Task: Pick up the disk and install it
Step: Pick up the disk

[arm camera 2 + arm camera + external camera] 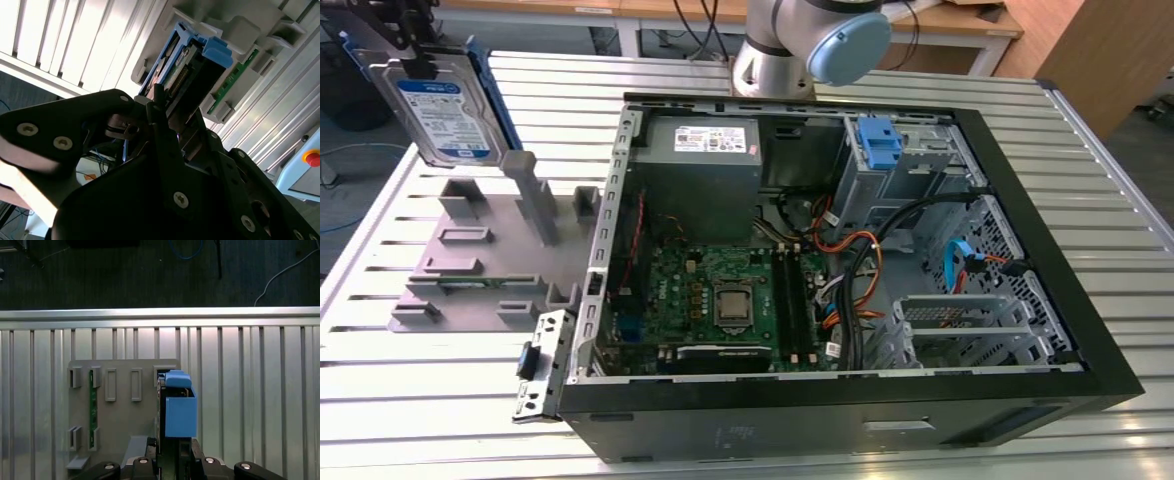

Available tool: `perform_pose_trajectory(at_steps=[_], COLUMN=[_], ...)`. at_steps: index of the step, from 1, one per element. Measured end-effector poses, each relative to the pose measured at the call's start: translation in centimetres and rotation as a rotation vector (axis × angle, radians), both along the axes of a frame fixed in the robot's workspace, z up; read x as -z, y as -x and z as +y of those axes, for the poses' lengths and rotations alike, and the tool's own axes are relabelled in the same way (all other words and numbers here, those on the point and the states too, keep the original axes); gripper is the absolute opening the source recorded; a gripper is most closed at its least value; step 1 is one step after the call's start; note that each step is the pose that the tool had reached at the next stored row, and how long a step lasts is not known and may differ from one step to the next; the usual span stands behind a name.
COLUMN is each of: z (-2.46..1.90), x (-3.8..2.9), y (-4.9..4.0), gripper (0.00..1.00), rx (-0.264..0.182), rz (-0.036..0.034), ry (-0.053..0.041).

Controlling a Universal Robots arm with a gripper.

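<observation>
- The end effector point(408, 35) was clamped on the disk point(443, 112), its black fingers point(161, 107) closed on the drive's upper end
- The disk hung upright, label facing outward, blue carrier bracket along its edges, in the air above the grey fixture point(480, 262)
- That fixture sat on the slatted metal surface point(440, 425), at the exterior view's left
- The open computer case point(1074, 335) lay beside it, motherboard point(720, 300) exposed
</observation>
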State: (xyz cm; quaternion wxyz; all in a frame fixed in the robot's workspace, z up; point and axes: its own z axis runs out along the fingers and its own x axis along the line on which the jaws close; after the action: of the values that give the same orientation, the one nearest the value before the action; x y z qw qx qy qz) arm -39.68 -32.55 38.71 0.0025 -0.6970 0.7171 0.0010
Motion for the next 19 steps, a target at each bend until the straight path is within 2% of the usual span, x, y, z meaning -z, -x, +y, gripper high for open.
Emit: perform_pose_trajectory(at_steps=[10,19], z=[0.0,0.0], x=[-0.07,-0.87], y=[0.0,0.0], gripper=[0.35,0.35], rx=[0.0,0.0], rz=[0.0005,0.0004], ry=[0.0002,0.0002])
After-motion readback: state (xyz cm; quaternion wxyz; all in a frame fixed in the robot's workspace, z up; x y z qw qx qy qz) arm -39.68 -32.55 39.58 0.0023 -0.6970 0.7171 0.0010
